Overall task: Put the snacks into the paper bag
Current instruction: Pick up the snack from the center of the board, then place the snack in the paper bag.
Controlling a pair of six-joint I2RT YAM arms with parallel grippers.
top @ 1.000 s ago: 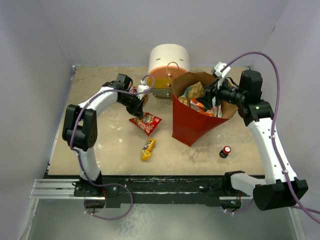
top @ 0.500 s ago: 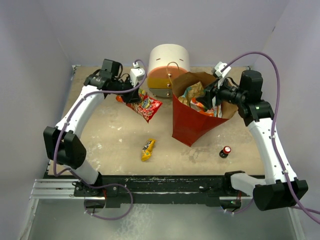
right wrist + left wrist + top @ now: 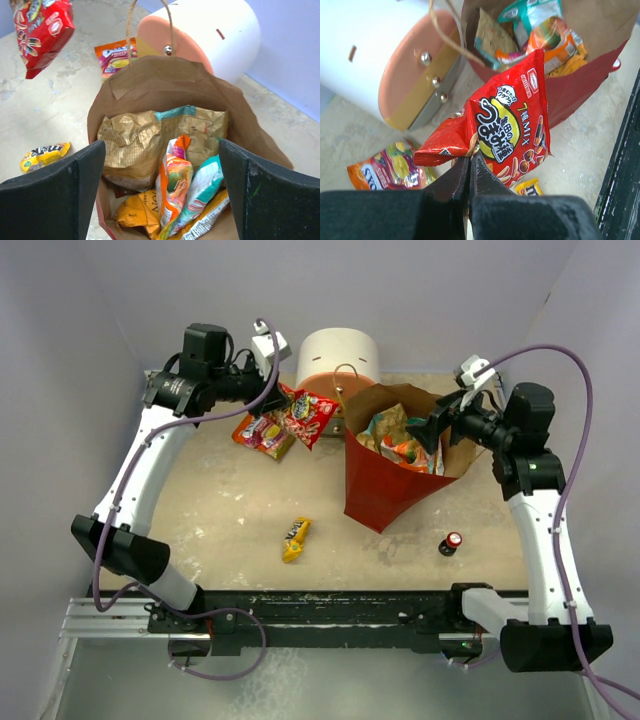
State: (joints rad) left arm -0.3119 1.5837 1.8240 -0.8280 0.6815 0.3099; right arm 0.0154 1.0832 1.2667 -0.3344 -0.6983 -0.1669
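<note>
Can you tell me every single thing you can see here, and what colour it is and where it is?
paper bag: one, red outside and brown inside, standing open right of the table's middle
packets in the bag: at least four; tan, orange, teal, yellow; inside the bag
red packet: one, red, held in the air left of the bag
orange packet: one, orange and pink, on the table at the back left
yellow packet: one, yellow, on the table near the front
small bottle: one, dark with a red cap, on the table near the bag's front right
round drawer box: one, white, orange and yellow, behind the bag
table: one, tan
left gripper: black, shut on the red packet
right gripper: black, open above the bag's mouth
</note>
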